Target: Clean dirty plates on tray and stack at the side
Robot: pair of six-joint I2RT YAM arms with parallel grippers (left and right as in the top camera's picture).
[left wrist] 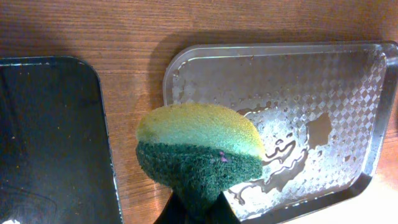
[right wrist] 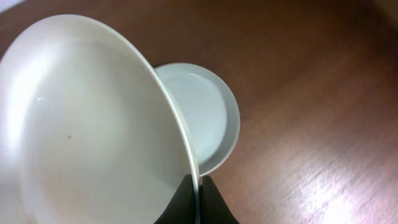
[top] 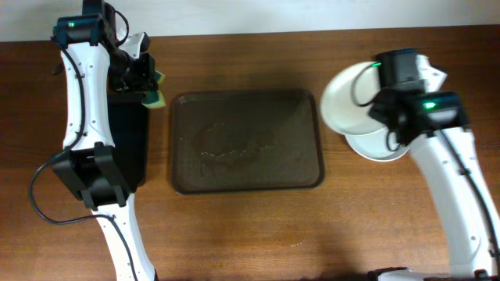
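Two plates seen: held plate (right wrist: 93,124) tilted on edge over resting plate (right wrist: 214,118), on the table (top: 234,234) right of the tray (top: 305,105).
Right gripper (right wrist: 198,190): clamped on the held plate's rim.
Left gripper (left wrist: 194,214): pinching the sponge (left wrist: 199,146) above the tray's left edge.
Handling: stiff, probably wet and slippery, breakable; the rim is the only hold, so lower it flat and gently.

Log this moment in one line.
left gripper: shut on sponge | right gripper: shut on tilted plate | second plate: on table | tray: wet, empty
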